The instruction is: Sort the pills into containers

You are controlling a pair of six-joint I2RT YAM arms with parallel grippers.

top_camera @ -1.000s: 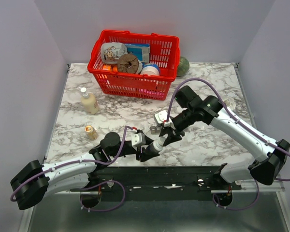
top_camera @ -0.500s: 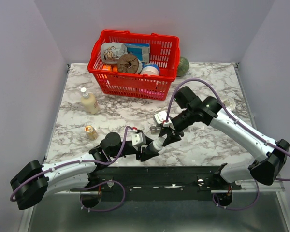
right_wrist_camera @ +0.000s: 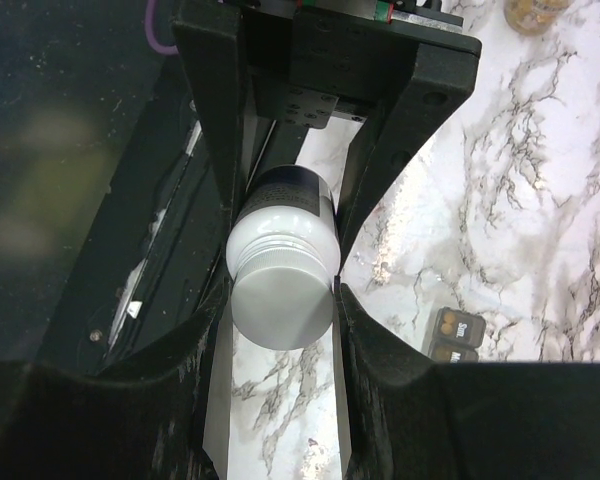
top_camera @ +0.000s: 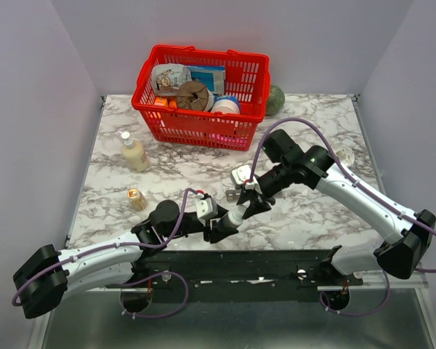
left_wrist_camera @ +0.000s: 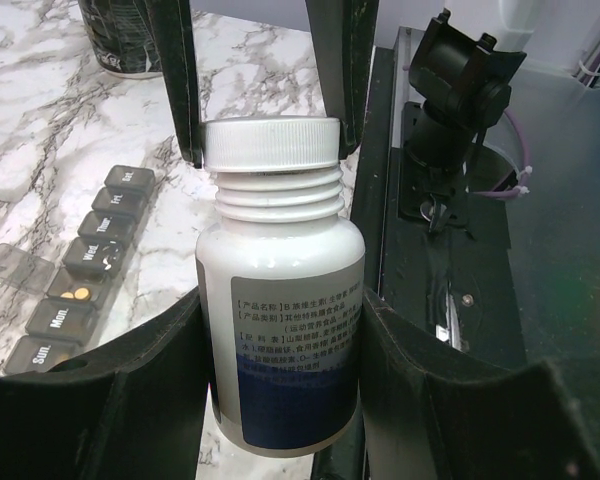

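Left jaws clamp your bottle (left_wrist_camera: 280, 300), right jaws pinch its cap (left_wrist_camera: 271, 143): a jerky twist could spill contents below both jaws.

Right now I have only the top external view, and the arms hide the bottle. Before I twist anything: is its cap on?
Observer: Yes. The cap sits on the neck of the white bottle, with threads showing below it.
Operator: Who holds what?
Observer: The left gripper is shut on the bottle's body, and the right gripper clamps the cap from both sides.
Operator: Is a compartment ready?
Observer: In the pill organizer, the lid between Mon and Wed stands open, and an orange pill lies in that compartment.
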